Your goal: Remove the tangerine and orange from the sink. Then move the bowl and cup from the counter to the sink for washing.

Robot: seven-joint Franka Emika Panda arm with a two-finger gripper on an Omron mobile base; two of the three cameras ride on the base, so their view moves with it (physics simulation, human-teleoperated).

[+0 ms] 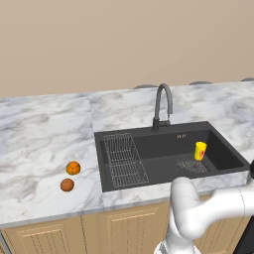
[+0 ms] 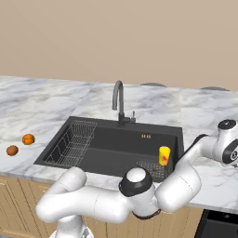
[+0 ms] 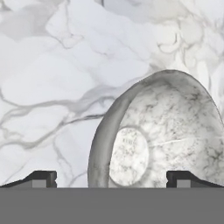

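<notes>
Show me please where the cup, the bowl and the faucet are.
cup [image 1: 200, 151]: left base view, middle of its yellow side.
bowl [image 3: 170, 131]: hand view, speckled inner wall.
faucet [image 2: 119, 100]: right base view, upright dark neck.

Two orange fruits [image 1: 73, 168] [image 1: 67, 185], one yellow cup [image 1: 200, 151], one speckled bowl [image 3: 162, 131], one sink [image 1: 163, 158], one faucet [image 1: 162, 106], one wire rack [image 1: 124, 159]

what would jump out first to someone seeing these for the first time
The bright yellow cup stands upright in the dark sink, near its right end. Two orange fruits sit on the marble counter left of the sink. In the hand view, the speckled bowl looms close between the open gripper's fingertips.
</notes>
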